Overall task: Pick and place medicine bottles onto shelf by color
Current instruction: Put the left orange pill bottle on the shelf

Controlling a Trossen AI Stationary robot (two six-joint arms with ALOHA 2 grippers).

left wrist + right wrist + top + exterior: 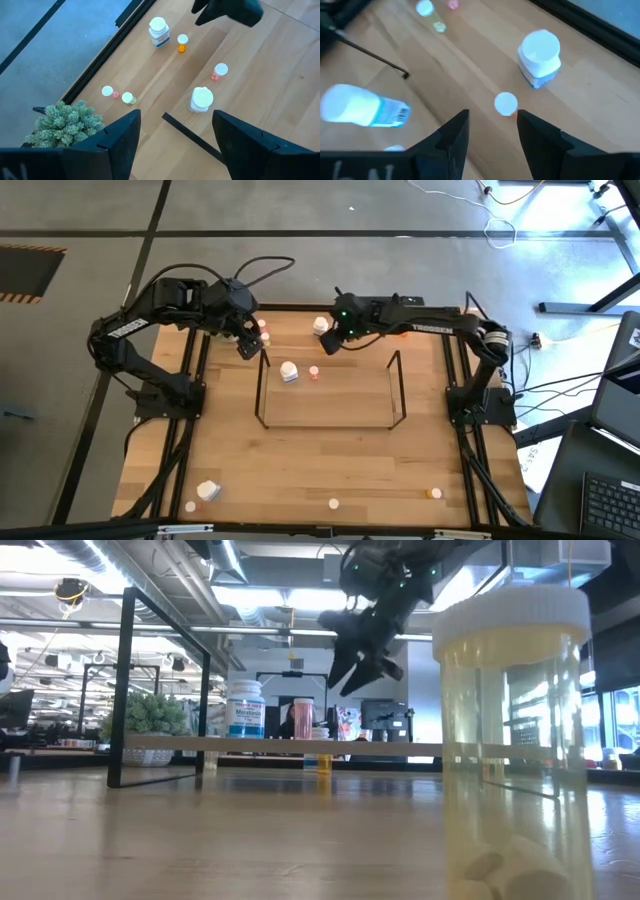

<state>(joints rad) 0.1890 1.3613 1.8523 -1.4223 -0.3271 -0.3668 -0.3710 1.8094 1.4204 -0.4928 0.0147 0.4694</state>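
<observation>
A: Largest first. Where does the shelf sit?
B: Mid-table, black wire frame with upright loop ends. One white bottle and one small pink bottle stand on it near its far left corner.

A: Left gripper?
B: Raised just beyond that corner of the shelf, fingers spread, nothing between them. In its wrist view the white bottle and the pink one lie ahead of the fingers, apart from them. Two small bottles stand on the table beside it, with the green plant close by.

A: Right gripper?
B: Also raised, past the shelf's far rail, fingers parted and empty. A larger white bottle with blue label stands ahead of it; a small orange bottle sits just beyond the fingertips, no contact.

A: Remaining bottles?
B: Near edge: a white bottle at left, small ones at and. A yellowish bottle fills the low view's foreground.
</observation>
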